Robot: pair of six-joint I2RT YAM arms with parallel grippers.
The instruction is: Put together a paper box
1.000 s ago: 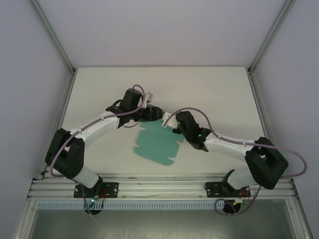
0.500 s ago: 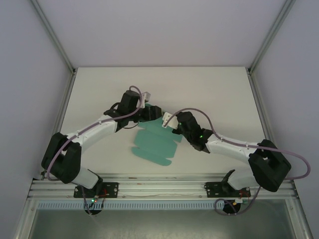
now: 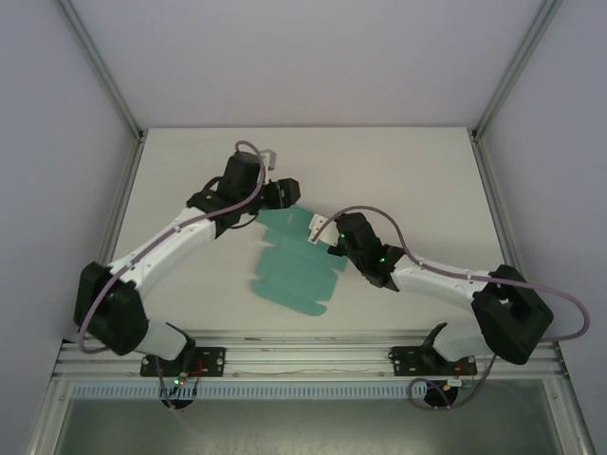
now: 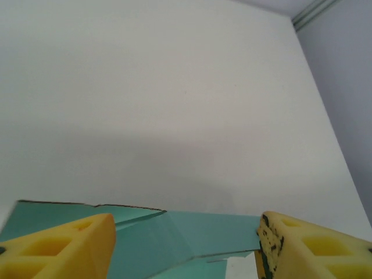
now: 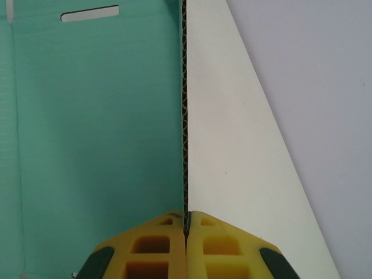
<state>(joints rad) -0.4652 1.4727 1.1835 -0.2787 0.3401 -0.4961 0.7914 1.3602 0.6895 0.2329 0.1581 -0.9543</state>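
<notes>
Two arms: angled in toward the middle of the plain white table (image 3: 417, 171), one from each side, tips close together at the sheet's far end.

paper box (image 3: 296, 270): teal-green die-cut sheet of thin corrugated card, flaps and tabs all round, not folded into a box yet. Lay spread out mid-table, a bit toward the front rail. Far end tucked in between the two grippers.

left gripper (image 3: 289, 192): rising at the sheet's far-left corner in the top view. Yellow fingers (image 4: 64, 247) spread wide on the wrist cam, nothing pinched. Teal card sat low between them, creased, with bare table beyond.

right gripper (image 5: 186, 216): clamped hard on a flap at the far-right end. Its two yellow pads (image 5: 154, 247) were squeezed together with just the fluted raw edge of the card between them. Flap seen edge-on from the wrist cam, running straight up the frame.

slot (image 5: 90, 13): narrow rounded cut-out near the top of the teal face, left of that edge.

right of that edge: pale white surface, then lilac-grey wall. Honestly couldn't tell if table or the flap's back side.
</notes>
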